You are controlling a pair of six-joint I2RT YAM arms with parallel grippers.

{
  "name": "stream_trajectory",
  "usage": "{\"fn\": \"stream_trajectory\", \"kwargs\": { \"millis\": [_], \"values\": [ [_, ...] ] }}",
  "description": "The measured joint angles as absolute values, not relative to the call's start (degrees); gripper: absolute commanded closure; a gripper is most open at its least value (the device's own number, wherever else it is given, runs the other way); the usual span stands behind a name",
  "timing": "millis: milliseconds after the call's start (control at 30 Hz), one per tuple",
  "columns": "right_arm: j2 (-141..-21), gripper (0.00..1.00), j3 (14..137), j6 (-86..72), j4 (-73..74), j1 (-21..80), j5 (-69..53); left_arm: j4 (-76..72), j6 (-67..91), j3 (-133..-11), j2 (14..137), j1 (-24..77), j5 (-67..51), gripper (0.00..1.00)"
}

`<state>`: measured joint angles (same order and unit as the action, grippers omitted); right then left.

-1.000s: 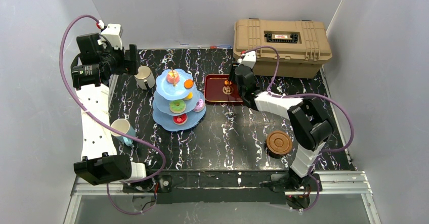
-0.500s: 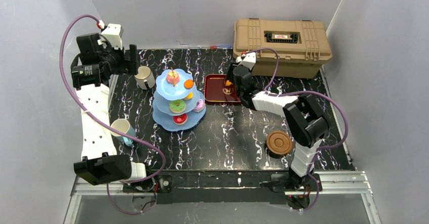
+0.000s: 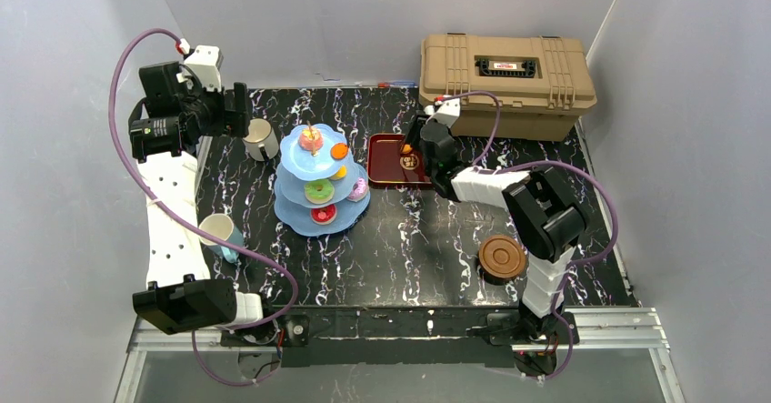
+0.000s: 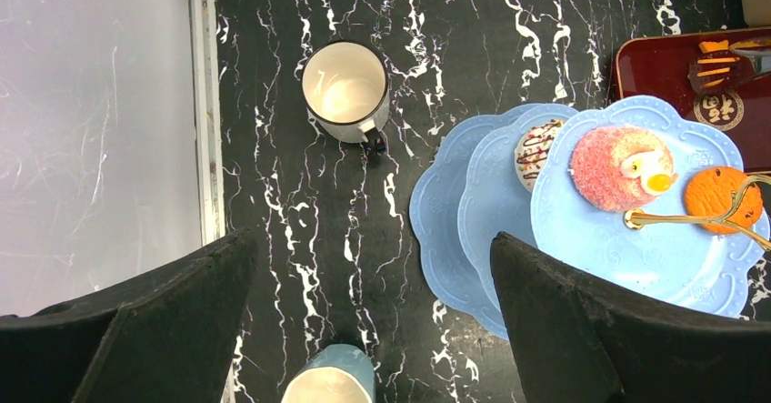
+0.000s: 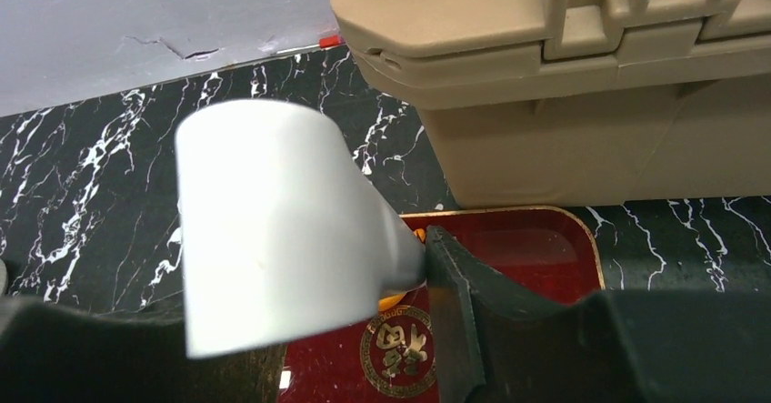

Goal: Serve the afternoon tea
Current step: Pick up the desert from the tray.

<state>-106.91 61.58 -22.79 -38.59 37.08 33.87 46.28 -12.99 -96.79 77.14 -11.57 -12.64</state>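
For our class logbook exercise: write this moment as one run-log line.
left jaws open near silvery cup | right jaws hold tongs over red tray | stand holds cakes

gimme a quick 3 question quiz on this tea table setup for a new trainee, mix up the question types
1. True or false: the left pincer is shut on the silvery-beige cup.
2. What lies on the top tier of the blue stand? A) nothing B) a pink cake and an orange biscuit C) a banana
3. Fill in: the right pincer holds metal ___ over the red tray.

Key
1. False: it is wide open, apart from the cup.
2. B
3. tongs
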Motion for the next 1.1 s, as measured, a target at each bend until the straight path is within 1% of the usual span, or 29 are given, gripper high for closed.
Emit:
{"fn": "stream_trajectory", "kwargs": {
  "millis": [67,167,200,333,467,500,567,633,700,733,767,900,1100],
  "values": [
    [-107.4,0.66,61.6,-22.8,-39.2,37.1,33.9,46.3,-13.0,-96.7,77.1,-11.6,-12.6,0.02],
    [-108.0,0.56,62.3,-22.6,-39.3,37.1,33.9,46.2,-13.1,-96.4,77.1,-11.6,-12.6,0.02],
    [-108.3,0.54,62.9,-22.5,-39.1,37.1,33.9,46.3,-13.1,-96.3,77.1,-11.6,-12.6,0.02],
    [-109.6,0.51,65.6,-22.3,-36.9,37.1,34.0,46.2,-13.3,-96.3,77.1,-11.6,-12.6,0.02],
    [-110.0,0.52,66.7,-22.2,-35.8,37.0,34.0,46.2,-13.5,-96.3,77.1,-11.6,-12.6,0.02],
    [-110.0,0.54,66.9,-22.1,-35.6,37.0,34.1,46.1,-13.5,-96.3,77.1,-11.6,-12.6,0.02],
    [-110.1,0.62,67.4,-22.0,-35.0,37.0,34.1,45.9,-13.5,-96.3,77.1,-11.6,-12.6,0.02],
    [-110.2,0.75,67.8,-21.5,-34.4,37.1,34.1,45.8,-13.5,-96.3,77.1,-11.6,-12.6,0.02],
    [-110.3,0.9,67.9,-20.6,-34.3,37.4,34.1,45.7,-13.5,-96.3,77.1,-11.6,-12.6,0.02],
    [-110.3,0.96,67.9,-20.1,-34.3,37.6,34.2,45.7,-13.5,-96.3,77.1,-11.6,-12.6,0.02],
    [-110.3,0.99,67.9,-19.4,-34.4,37.8,34.3,45.6,-13.5,-96.3,77.0,-11.6,-12.7,0.02],
    [-109.7,0.99,66.2,-17.3,-35.9,38.5,34.3,45.4,-13.5,-96.3,77.0,-11.6,-12.7,0.02],
    [-105.5,0.99,61.0,-15.0,-37.0,39.3,33.2,45.4,-13.5,-96.3,77.0,-11.6,-13.0,0.02]
  ]
}}
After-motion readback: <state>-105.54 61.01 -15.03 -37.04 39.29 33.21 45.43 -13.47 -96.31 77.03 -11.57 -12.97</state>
